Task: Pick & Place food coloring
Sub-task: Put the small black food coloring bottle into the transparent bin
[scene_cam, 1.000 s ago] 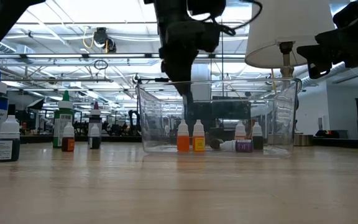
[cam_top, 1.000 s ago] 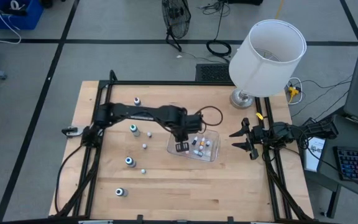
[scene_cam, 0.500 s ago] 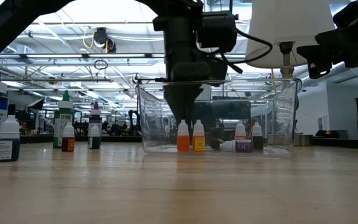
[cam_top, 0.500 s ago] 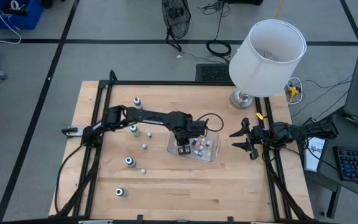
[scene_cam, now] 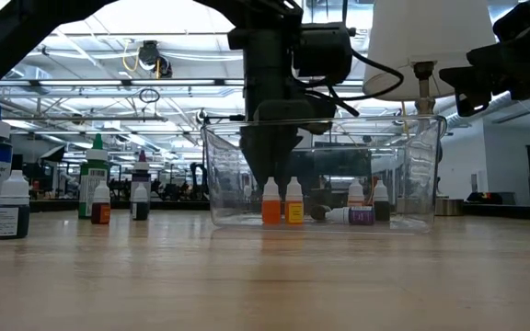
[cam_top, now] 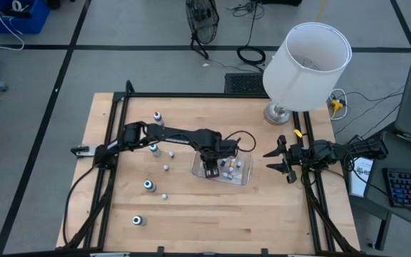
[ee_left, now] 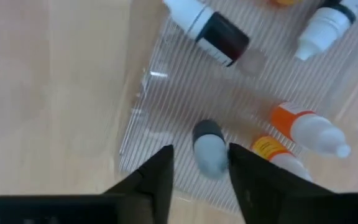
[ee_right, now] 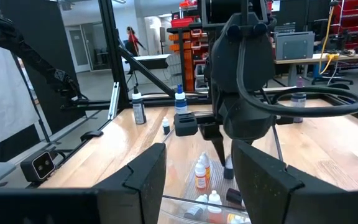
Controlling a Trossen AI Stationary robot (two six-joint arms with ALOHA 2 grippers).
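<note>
While the left gripper (cam_top: 210, 170) hangs low inside the clear tub (cam_top: 242, 176), a tiny bottle w/ a white cap & dark body (ee_left: 209, 147) sits right between its two fingers (ee_left: 156, 180). The jaws are a bit apart, w/ a small gap on each side of the bottle, so it does not look squeezed. I can't tell if it stands on the tub floor or leans on a finger.

The tub is near the middle of the table (cam_top: 212, 221), a bit to the right. More food coloring is in it: an orange bottle (scene_cam: 270, 203) & a yellow one (scene_cam: 293, 202) stand up side by side at the tub's left end. A purple bottle (scene_cam: 355, 215) lies on its side farther right, & another small one stands behind it.

Other bottles are out on the table, left of the tub & well apart: one w/ a blue cap (cam_top: 148, 185), one at the near left (cam_top: 138, 220), one far back (cam_top: 157, 115).

The right gripper (cam_top: 282, 161) waits at the right edge of the table, off the wood, jaws part open & holding nothing. A white lamp (cam_top: 307, 64) stands at the far right corner.
</note>
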